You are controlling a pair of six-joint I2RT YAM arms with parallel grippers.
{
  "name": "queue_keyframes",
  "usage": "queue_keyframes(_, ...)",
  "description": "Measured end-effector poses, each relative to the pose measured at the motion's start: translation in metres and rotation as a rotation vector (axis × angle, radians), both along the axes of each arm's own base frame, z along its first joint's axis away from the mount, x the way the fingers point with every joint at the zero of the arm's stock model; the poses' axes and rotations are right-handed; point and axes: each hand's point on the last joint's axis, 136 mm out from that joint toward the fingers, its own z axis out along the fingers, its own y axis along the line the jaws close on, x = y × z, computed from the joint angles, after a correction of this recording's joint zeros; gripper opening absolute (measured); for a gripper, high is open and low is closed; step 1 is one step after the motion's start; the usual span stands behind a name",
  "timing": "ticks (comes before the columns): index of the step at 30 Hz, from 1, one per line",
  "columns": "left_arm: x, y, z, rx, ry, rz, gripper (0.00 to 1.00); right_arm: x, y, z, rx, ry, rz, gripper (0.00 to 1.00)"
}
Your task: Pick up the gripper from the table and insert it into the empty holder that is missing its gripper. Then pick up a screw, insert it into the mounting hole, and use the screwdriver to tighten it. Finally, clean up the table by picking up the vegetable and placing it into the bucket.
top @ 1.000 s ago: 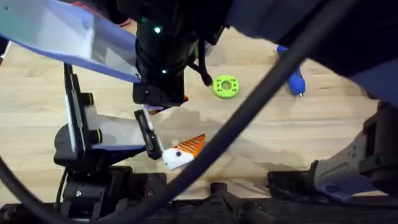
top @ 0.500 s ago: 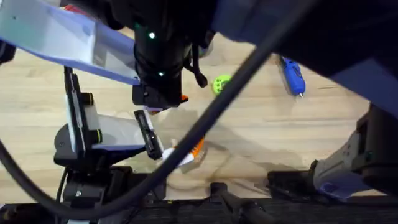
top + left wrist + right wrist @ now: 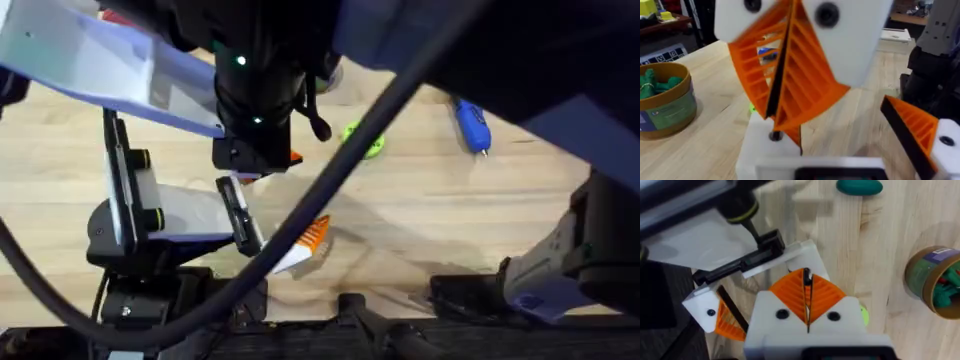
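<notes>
**Spotter:** Far left of the overhead, your left arm (image 3: pixel 125 235) sits folded low by its base. Your left tool (image 3: pixel 850 145) is spread wide and grips nothing. One finger carries its orange ribbed tip (image 3: pixel 915 131). The other finger is the white holder (image 3: pixel 757 150) with its orange tip in place, mostly hidden behind your right tool, with a dark hole (image 3: pixel 775 136) in its top face.

**Recorder:** And the loose part?

**Spotter:** You have a small dark screw in the tips of your right tool (image 3: pixel 807 287), orange fingers clenched on it, with their black pads showing as a thin line between them. The right arm reaches across the middle, so the tool hangs directly over the holder. The screw is down at the holder's hole. I can't tell whether it is seated.

**Recorder:** Further right?

**Spotter:** A bright green ring (image 3: pixel 366 143) lies on the tabletop (image 3: pixel 450 210), partly behind a cable. Right of it lies the blue screwdriver (image 3: pixel 470 122), flat and well apart from both tools.

**Recorder:** Cleanup items?

**Spotter:** The right wrist view shows the dark green vegetable (image 3: pixel 860 186) lying on bare wood, apart from the bucket (image 3: pixel 916 282). The bucket stands upright with green and red bits inside.
</notes>
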Motion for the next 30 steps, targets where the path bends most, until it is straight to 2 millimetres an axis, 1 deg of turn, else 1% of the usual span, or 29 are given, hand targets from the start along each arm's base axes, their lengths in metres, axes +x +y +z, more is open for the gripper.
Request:
queue_keyframes(11,0.000,0.000,0.000,0.000,0.000,0.000,0.986,0.000,0.000,0.000,0.001,0.001,-0.003,0.003)
queue_keyframes(19,0.000,0.000,0.000,0.000,0.000,0.000,0.986,-0.004,0.002,0.000,0.000,0.001,0.007,0.003)
queue_keyframes(26,0.000,0.000,0.000,0.000,0.000,0.000,0.986,-0.002,0.005,-0.012,-0.025,0.014,0.004,0.003)
queue_keyframes(30,0.000,0.000,0.000,0.000,0.001,0.000,0.987,-0.002,0.006,-0.013,-0.027,0.015,0.004,0.003)
